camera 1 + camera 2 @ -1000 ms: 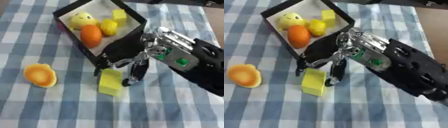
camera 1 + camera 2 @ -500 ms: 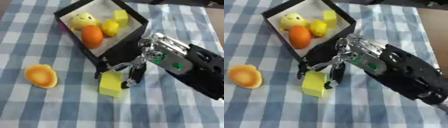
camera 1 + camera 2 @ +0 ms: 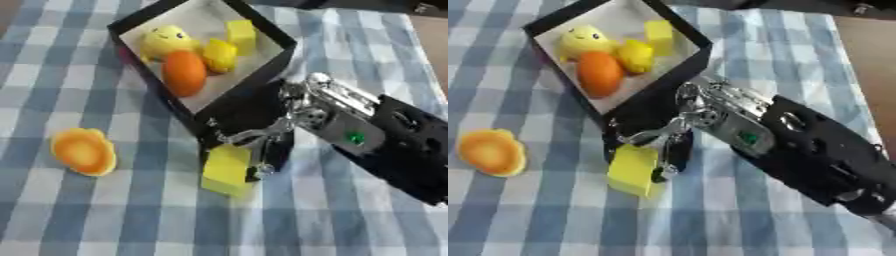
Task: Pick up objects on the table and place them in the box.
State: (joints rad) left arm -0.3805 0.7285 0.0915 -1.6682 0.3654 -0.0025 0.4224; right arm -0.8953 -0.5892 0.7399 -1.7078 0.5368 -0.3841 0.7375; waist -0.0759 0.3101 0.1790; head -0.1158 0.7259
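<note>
The robot's right hand (image 3: 262,145) curls its fingers round a yellow block (image 3: 226,168) on the checked worktop (image 3: 105,215), gripping it for the black box (image 3: 262,62) just behind.

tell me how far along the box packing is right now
Done: four yellow and orange items lie in the box. In hand: the right hand has its fingers around the yellow block on the cloth. Left: that block and the orange piece to its left.

Readable markings: none.
No letters, numbers or brand marks legible on the black open-topped box (image 3: 254,95), the yellow foam block (image 3: 226,168), or the robot's black-and-silver right hand (image 3: 262,145); small green spot on wrist, unreadable.
</note>
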